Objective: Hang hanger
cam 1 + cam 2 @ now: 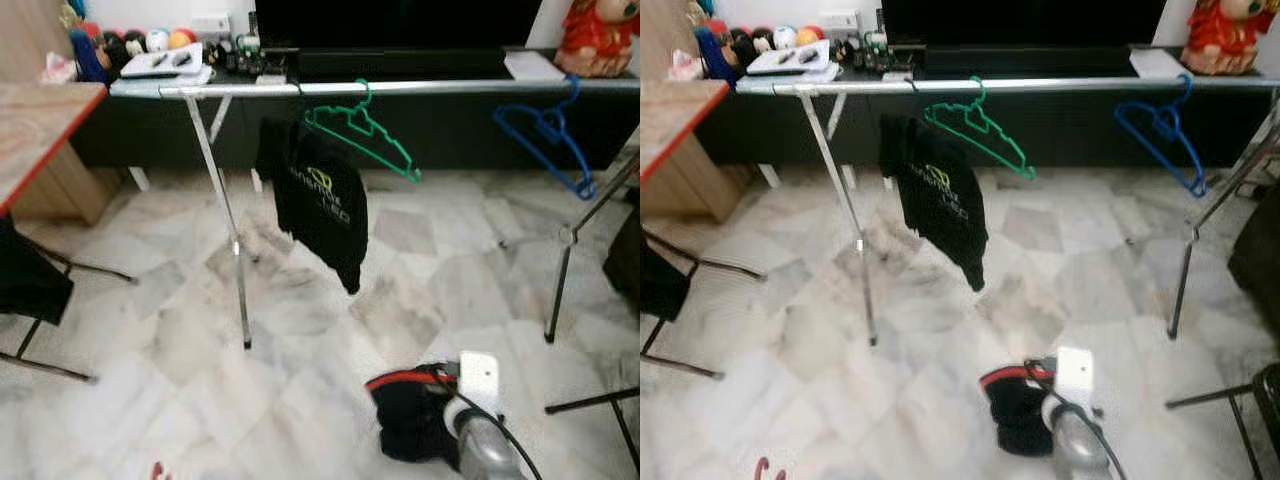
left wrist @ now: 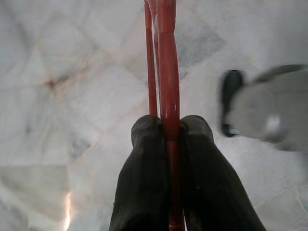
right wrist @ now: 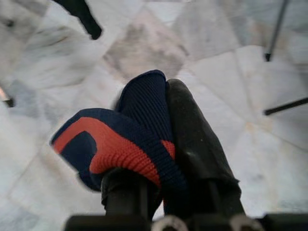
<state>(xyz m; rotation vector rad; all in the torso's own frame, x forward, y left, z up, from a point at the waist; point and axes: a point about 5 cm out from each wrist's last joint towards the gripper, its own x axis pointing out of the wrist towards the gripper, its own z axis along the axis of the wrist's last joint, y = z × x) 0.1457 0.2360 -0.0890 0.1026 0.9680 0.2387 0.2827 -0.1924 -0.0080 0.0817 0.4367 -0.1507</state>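
Stood on a pale marble floor (image 1: 150,400). Nearest the camera, right hand (image 3: 166,130) pinched tight on a navy-and-red knit garment (image 3: 115,144); left hand (image 2: 168,130) clamped on a red hanger (image 2: 166,62) low over the floor. Beyond those, a chrome clothes rail (image 1: 420,88) with a black shirt (image 1: 320,200), a green hanger (image 1: 365,135) and a blue hanger (image 1: 550,135) hung from it. Behind the rail, a dark TV cabinet (image 1: 450,130); left of the rail, a wooden tabletop (image 1: 35,125).

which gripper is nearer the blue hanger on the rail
Right. The right gripper, shut on a navy and red garment, is low toward the blue hanger's side. The left gripper, holding a red hanger, sits further left.
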